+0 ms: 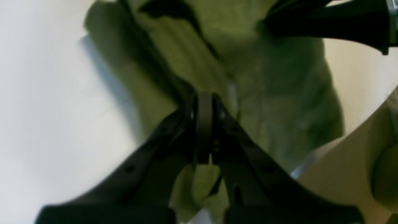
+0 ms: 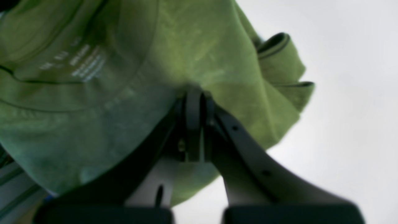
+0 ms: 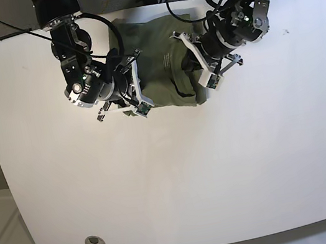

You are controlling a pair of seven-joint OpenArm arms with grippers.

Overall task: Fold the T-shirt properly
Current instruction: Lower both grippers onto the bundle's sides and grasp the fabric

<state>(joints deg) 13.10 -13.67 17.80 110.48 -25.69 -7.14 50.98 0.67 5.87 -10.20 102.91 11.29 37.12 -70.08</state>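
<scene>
my left pincer (image 1: 203,124) is closed tight on a fold of the t-shirt (image 3: 156,66). my right pincer (image 2: 196,124) is also closed and pinches the green cloth. the t-shirt lies bunched between my two arms, near the far edge of the white table (image 3: 191,174).

One olive-green T-shirt (image 3: 155,60), bunched on one white table (image 3: 179,176). Two robot arms over it, each ending in one gripper: left gripper (image 3: 194,66) and right gripper (image 3: 133,80), two in all. Two small round fittings near the table's front edge, one at each corner.
</scene>
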